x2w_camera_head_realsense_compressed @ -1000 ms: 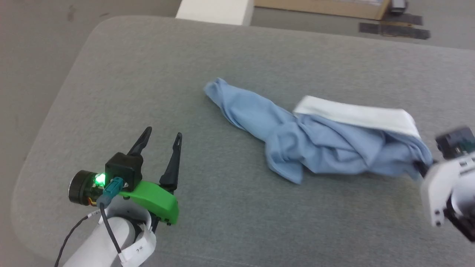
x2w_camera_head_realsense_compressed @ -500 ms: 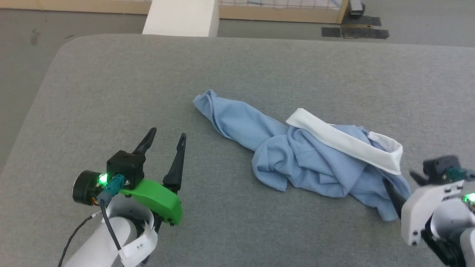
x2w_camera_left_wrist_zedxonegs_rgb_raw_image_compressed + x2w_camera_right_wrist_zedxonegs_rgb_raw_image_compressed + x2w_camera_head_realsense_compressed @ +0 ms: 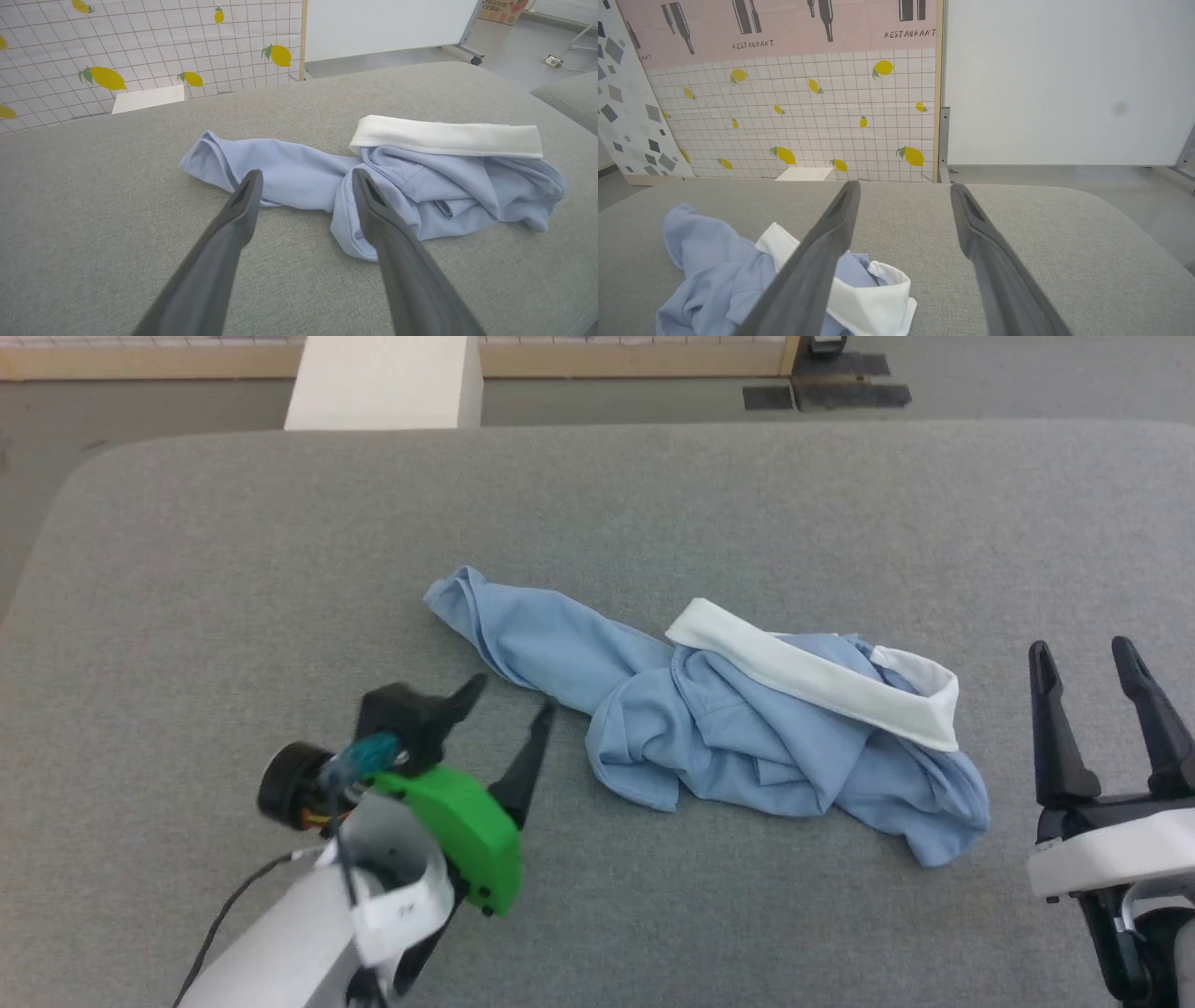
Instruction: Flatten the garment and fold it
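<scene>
Garment (image 3: 747,747) (one): a light blue T-shirt of soft knit is lying crumpled at the middle of the table, bunching into a long, creased bundle that is narrowing to a twisted tail at its left end.
White band (image 3: 812,681) (one): a broad, smooth strip of white is running along the far edge of the bundle's right half.
Table (image 3: 280,569) (one): a grey, finely woven padded top with rounded corners is carrying the garment.
Left gripper (image 3: 513,695) (one, two fingers): long, dark, tapering fingers are standing spread and empty; one tip is hovering just beside the twisted tail, though contact cannot be told.
Green housing (image 3: 467,831) (one): a smooth, glossy plastic shell is sitting behind the left gripper.
Right gripper (image 3: 1079,649) (one, two fingers): the jaws are standing wide and grasping nothing, apart from the bundle's right end.
White block (image 3: 383,383) (one): a plain box shape is standing beyond the table's far edge.
Wall panel (image 3: 808,116) (one): a white grid pattern is showing scattered yellow lemons.
</scene>
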